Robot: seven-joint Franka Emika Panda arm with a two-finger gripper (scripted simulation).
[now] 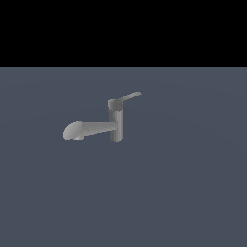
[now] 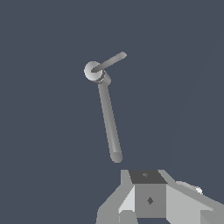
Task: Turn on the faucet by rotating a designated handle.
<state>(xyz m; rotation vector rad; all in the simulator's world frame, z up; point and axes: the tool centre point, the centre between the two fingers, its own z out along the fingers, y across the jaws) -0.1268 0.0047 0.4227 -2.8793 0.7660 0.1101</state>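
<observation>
The faucet [image 1: 115, 126] stands alone on the plain blue-grey floor [image 1: 193, 193], with nothing around it or crowding its handle [image 1: 129, 97]. The handle slants up from the cap atop the faucet's post, away from the spout [image 1: 89, 129]. Only the wrist view shows the gripper [image 2: 148, 199], looking down on the faucet from above, well apart from the handle [image 2: 109, 61] and nearer the spout's tip [image 2: 116, 156]. Its fingertips show at the bottom of the frame, but their spread cannot be told.

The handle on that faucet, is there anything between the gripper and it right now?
Nothing visible. In the wrist view only bare floor lies between the gripper and the handle; the faucet stands alone in the exterior view, handle slanting free.
</observation>
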